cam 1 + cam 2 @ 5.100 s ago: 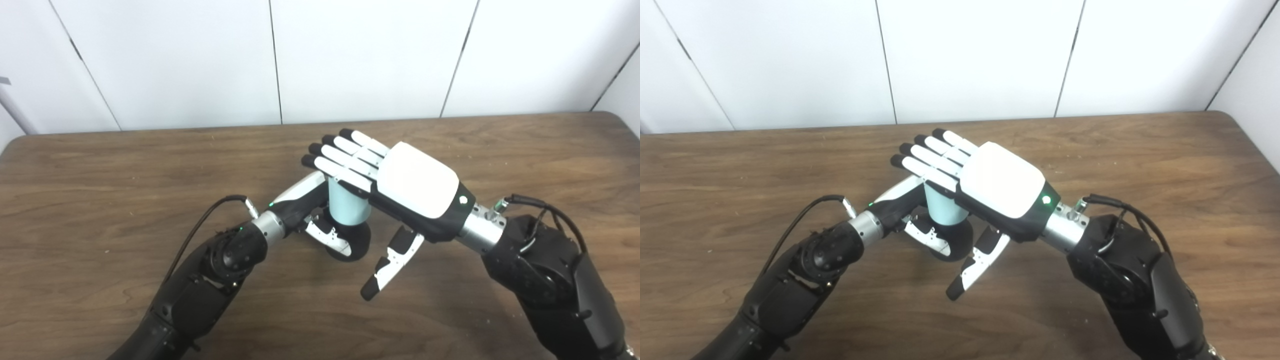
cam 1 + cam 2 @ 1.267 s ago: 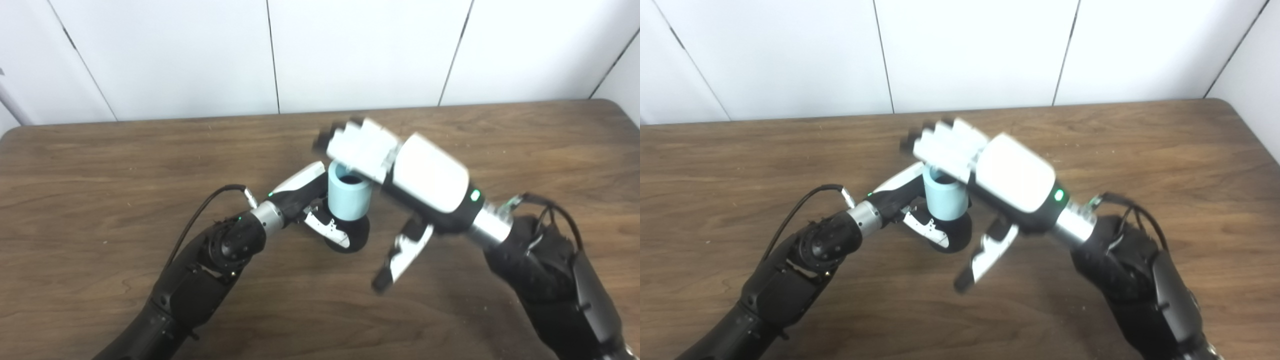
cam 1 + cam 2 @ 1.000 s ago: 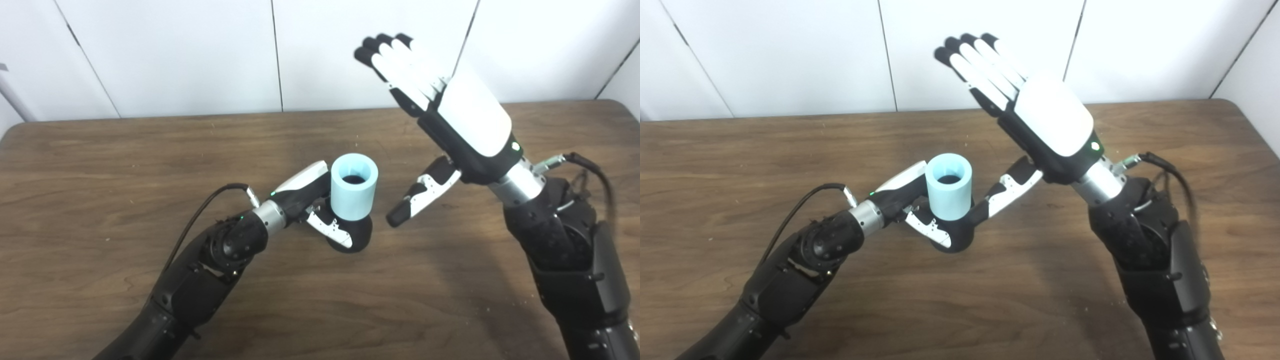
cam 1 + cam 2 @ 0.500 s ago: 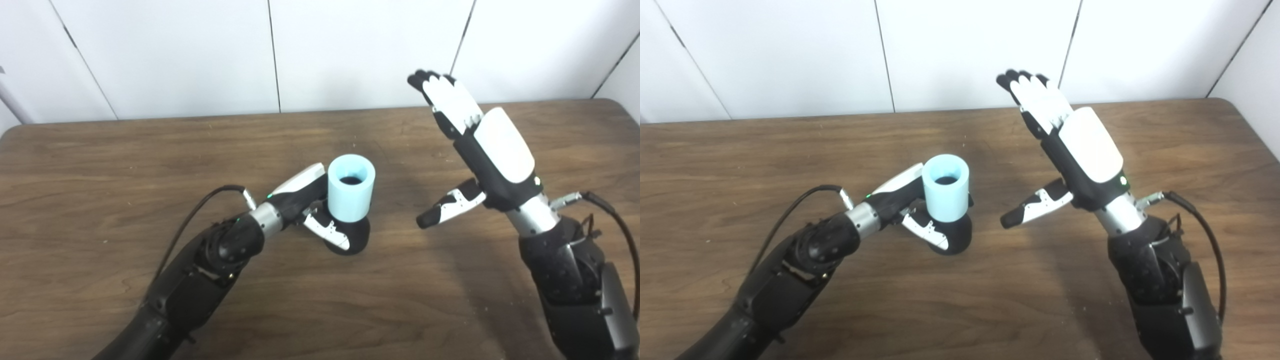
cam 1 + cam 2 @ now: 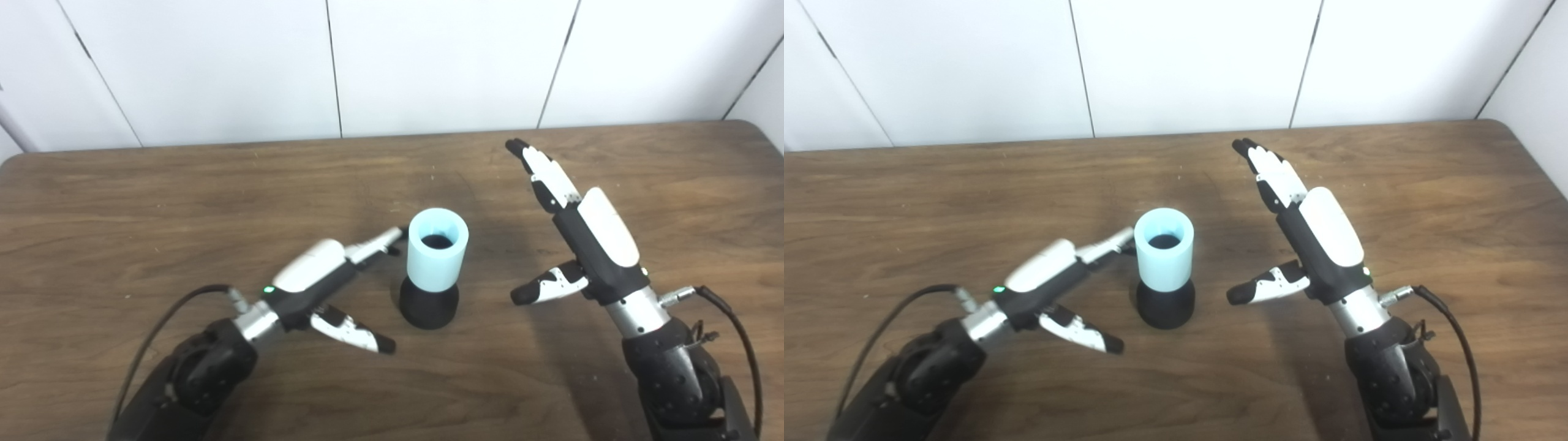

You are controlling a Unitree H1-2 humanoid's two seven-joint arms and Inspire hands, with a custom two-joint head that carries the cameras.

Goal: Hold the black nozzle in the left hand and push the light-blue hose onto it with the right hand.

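The black nozzle (image 5: pixel 429 304) stands upright on the wooden table (image 5: pixel 122 202), near its middle. The light-blue hose (image 5: pixel 436 254), a short wide tube, sits on top of the nozzle with its open end up. My left hand (image 5: pixel 318 277) lies open just left of the pair, fingers stretched toward the hose, thumb apart, holding nothing. My right hand (image 5: pixel 585 233) is open to the right of them, fingers pointing away toward the wall, thumb aimed at the nozzle with a clear gap between.
A white panelled wall (image 5: pixel 429 61) runs behind the table's far edge. Black cables (image 5: pixel 735 331) loop from both wrists. Nothing else stands on the table.
My left hand has let go of the nozzle and drawn back to the left and toward me. My right hand has moved from over the hose to its right. Nozzle and hose stand alone.
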